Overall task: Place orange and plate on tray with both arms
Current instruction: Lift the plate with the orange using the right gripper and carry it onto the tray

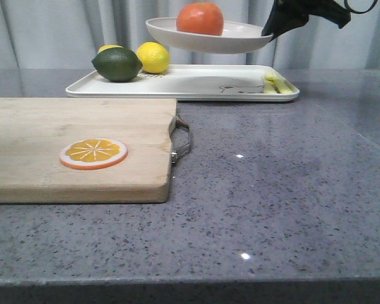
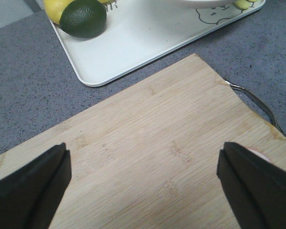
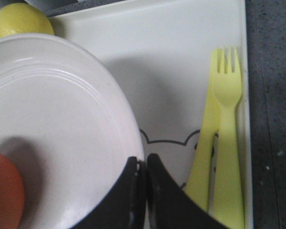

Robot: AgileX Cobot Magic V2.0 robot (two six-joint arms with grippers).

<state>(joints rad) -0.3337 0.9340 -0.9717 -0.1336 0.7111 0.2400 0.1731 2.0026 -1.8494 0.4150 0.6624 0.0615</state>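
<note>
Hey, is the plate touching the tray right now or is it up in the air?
Apart. The front view shows the plate, carrying the orange, held by its rim in the right gripper, with curtain visible between its underside and the tray.

The left end effector (image 2: 143, 183) hangs spread wide over the pale wooden cutting board (image 2: 152, 152). Beyond it on the grey speckled tabletop (image 2: 24, 90), the rectangular white tray (image 2: 133, 43) carries a dark green avocado (image 2: 83, 18).
</note>
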